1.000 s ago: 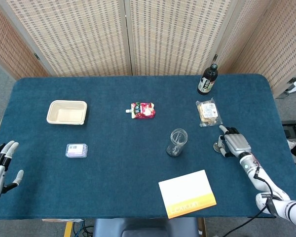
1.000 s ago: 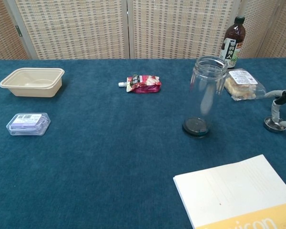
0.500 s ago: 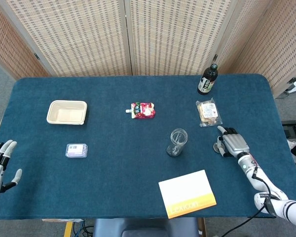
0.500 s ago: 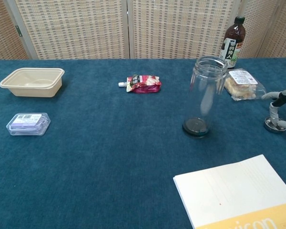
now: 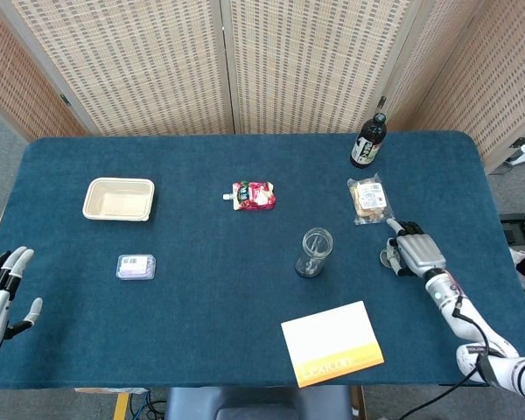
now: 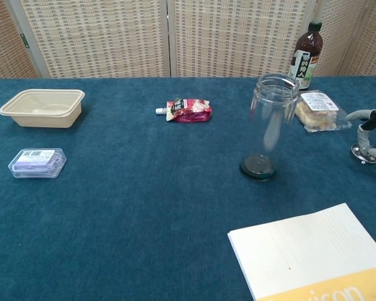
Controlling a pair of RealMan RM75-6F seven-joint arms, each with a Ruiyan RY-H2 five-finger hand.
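My right hand (image 5: 416, 253) lies on the blue table (image 5: 201, 297) near its right edge, fingers curled round a small round metal lid (image 6: 361, 152). In the chest view the lid sits tilted and slightly off the cloth, with the right hand's fingers (image 6: 368, 133) above it. A clear glass jar (image 5: 314, 252) stands upright to the left of that hand, on a dark round base (image 6: 258, 167). My left hand (image 5: 0, 293) hovers at the table's near left corner with fingers spread, holding nothing; only the head view shows it.
A wrapped snack packet (image 5: 369, 199) and a dark bottle (image 5: 367, 140) lie beyond the right hand. A red pouch (image 5: 254, 195) sits mid-table, a beige tray (image 5: 118, 199) and a small plastic box (image 5: 136, 266) at the left, a white and yellow book (image 5: 332, 343) at the front.
The right hand has shifted slightly away from me, and the metal lid has risen and tilted with it. The left hand has barely moved.
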